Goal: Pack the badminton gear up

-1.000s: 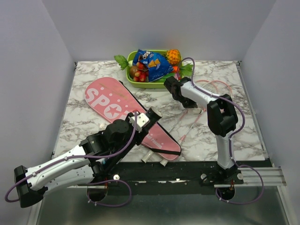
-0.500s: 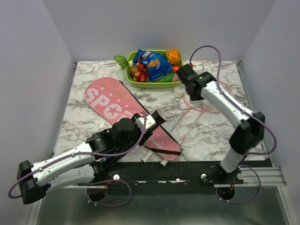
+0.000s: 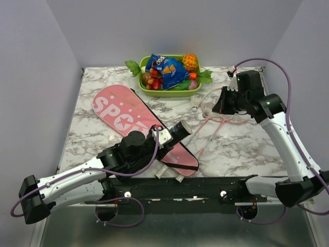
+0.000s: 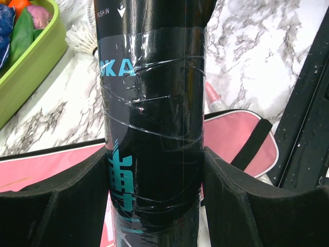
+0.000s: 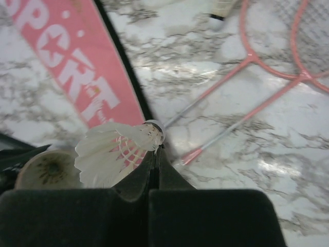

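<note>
Shuttlecock (image 5: 121, 152) is pinched in the right gripper (image 5: 154, 159), jaws fully closed, biting the thin feather part just behind the cork with the rest of the skirt hanging free. That's enough to hold it: it weighs next to nothing and the feather skirt would crush or bend under a hard squeeze. The gripper is off the table, far right, over the heads of the rackets (image 3: 222, 119).

Left gripper (image 4: 154, 170) is clamped on the black tube (image 4: 154, 103), pads flat on both sides mid-body. The tube sits near centre, raised over the narrow end of the pink bag (image 3: 134, 122), angled toward far right. It looks stiff and light, but the glossy tape wrap looks slick, so I'd expect it to twist or slide if bumped on its end.

A second shuttlecock (image 3: 195, 105) lies on the marble table (image 3: 97, 139), just near of the green tray (image 3: 154, 93), left of the right gripper.

The rackets lie flat and crossed, right of the bag. Thin springy shafts, nothing there to pinch; take them by the white handles. The bag looks soft and floppy, so grab an edge.
</note>
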